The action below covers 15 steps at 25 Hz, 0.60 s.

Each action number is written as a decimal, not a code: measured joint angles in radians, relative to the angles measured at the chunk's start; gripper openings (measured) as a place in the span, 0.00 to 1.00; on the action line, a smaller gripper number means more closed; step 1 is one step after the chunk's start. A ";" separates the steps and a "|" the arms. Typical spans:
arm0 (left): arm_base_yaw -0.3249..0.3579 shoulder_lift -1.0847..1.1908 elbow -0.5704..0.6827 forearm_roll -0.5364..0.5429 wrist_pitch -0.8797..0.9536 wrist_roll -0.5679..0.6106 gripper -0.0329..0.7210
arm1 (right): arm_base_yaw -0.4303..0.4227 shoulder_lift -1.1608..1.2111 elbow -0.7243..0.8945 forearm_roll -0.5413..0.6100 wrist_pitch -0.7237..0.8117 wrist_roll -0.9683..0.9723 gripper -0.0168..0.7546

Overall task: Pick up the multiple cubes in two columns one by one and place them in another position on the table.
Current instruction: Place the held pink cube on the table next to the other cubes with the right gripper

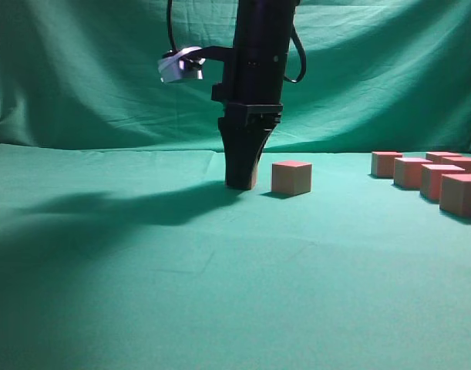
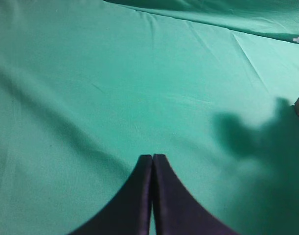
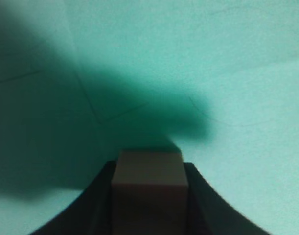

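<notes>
Right pincer grips one cube between its tips, lowered to the green desk mid-width, just beside a placed cube.

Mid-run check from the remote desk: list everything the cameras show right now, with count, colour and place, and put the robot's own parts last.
cube in the right gripper: one, tan-brown, between the fingers, down at the cloth near the middle.
placed cube: one, reddish-pink top with tan sides, just right of the gripper, apart from it.
remaining cubes: at least six visible, same colours, clustered at the right edge; some are cut off by the frame.
table: one, teal-green cloth, slightly wrinkled.
backdrop: one, draped green cloth behind the table.
right gripper: black, closed on the cube.
left gripper: black, shut, empty, over bare cloth.
</notes>
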 joint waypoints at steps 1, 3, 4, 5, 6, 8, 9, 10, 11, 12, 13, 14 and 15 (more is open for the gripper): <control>0.000 0.000 0.000 0.000 0.000 0.000 0.04 | 0.000 0.000 0.000 0.000 0.000 0.000 0.36; 0.000 0.000 0.000 0.000 0.000 0.000 0.04 | -0.002 0.000 0.000 0.000 0.000 0.000 0.36; 0.000 0.000 0.000 0.000 0.000 0.000 0.04 | -0.002 0.000 0.000 0.000 0.000 0.002 0.36; 0.000 0.000 0.000 0.000 0.000 0.000 0.04 | -0.002 0.000 0.000 0.000 0.000 0.007 0.36; 0.000 0.000 0.000 0.000 0.000 0.000 0.04 | -0.002 0.000 0.000 0.000 0.000 0.009 0.36; 0.000 0.000 0.000 0.000 0.000 0.000 0.04 | -0.002 0.000 0.000 0.000 0.000 0.025 0.51; 0.000 0.000 0.000 0.000 0.000 0.000 0.04 | -0.002 0.000 0.000 0.000 0.000 0.036 0.57; 0.000 0.000 0.000 0.000 0.000 0.000 0.04 | -0.002 0.000 0.000 -0.002 0.000 0.053 0.65; 0.000 0.000 0.000 0.000 0.000 0.000 0.04 | -0.002 0.000 0.000 -0.002 0.000 0.074 0.73; 0.000 0.000 0.000 0.000 0.000 0.000 0.04 | -0.002 0.000 0.000 -0.004 0.000 0.096 0.79; 0.000 0.000 0.000 0.000 0.000 0.000 0.04 | -0.002 -0.004 0.000 -0.004 0.000 0.116 0.84; 0.000 0.000 0.000 0.000 0.000 0.000 0.04 | -0.002 -0.011 0.000 -0.004 -0.002 0.138 0.87; 0.000 0.000 0.000 0.000 0.000 0.000 0.04 | -0.002 -0.022 0.000 -0.004 -0.005 0.156 0.85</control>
